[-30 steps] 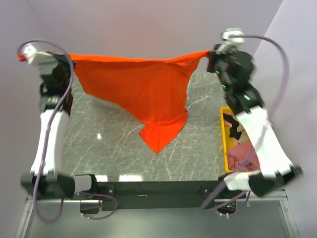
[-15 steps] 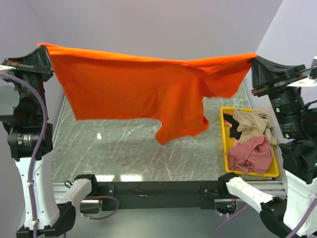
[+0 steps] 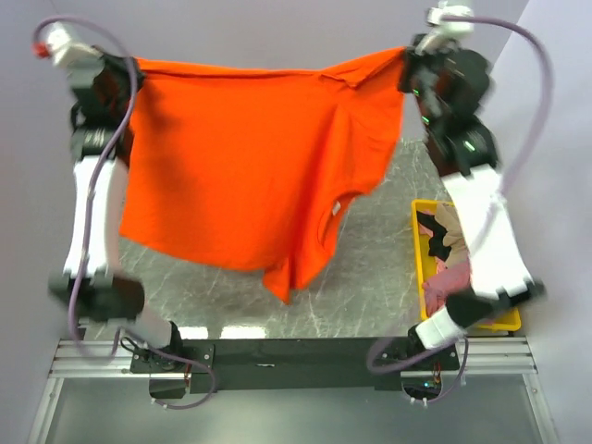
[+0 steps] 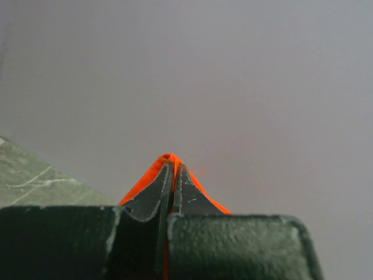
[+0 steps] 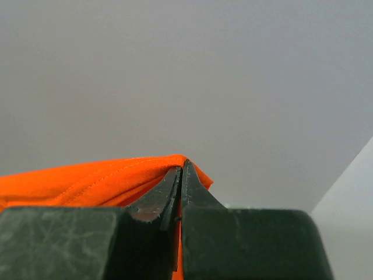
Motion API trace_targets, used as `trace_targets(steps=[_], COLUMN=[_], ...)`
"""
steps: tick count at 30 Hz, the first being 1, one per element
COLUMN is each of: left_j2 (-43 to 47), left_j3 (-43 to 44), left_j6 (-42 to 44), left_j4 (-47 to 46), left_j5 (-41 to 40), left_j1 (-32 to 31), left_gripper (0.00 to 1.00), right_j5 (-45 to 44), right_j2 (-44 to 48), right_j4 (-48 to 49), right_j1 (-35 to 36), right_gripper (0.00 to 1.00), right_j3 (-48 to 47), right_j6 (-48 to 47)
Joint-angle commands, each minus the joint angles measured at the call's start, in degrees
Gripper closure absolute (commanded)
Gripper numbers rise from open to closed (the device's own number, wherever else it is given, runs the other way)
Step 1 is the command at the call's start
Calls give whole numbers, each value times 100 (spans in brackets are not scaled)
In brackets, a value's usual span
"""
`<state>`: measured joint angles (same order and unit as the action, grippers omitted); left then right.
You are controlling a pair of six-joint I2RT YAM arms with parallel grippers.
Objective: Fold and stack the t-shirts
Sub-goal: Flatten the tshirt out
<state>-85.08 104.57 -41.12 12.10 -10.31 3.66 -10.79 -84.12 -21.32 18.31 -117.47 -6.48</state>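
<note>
Orange-red t-shirt [image 3: 240, 166] hangs spread between the two raised grippers.

The left gripper [image 4: 173, 170] and the right gripper [image 5: 181, 170] each pinch a top corner of the cloth with fingers pressed together. The cloth drapes between and below them, above the marble table [image 3: 370, 268]. Below the right gripper, a yellow bin [image 3: 417, 259] holds a pink t-shirt [image 3: 446, 282], a beige t-shirt [image 3: 450, 220] and a black t-shirt, partly hidden by the arm.

At least four t-shirts [image 3: 231, 166], one yellow bin [image 3: 418, 264], two arms [image 3: 92, 208]
</note>
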Motion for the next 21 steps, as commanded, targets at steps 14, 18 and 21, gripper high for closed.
trace_targets(steps=[14,18,21], left_j2=[-1547,-1161,-417], left_j3=[2340,1375,-117], left_j6=[500,570,597], left_j4=[-867,-1059,-1331], left_j5=[740,1153,1110], left_j1=[293,302,302], left_gripper=[99,99,100], right_j5=[270,463,691], right_j2=[-810,-28,570], right_j4=[1499,1683,1877], right_j1=[-248,-257,-257], right_gripper=[100,100,100], right_j3=[-1237,274,1645], right_j6=[-670,-609,-504])
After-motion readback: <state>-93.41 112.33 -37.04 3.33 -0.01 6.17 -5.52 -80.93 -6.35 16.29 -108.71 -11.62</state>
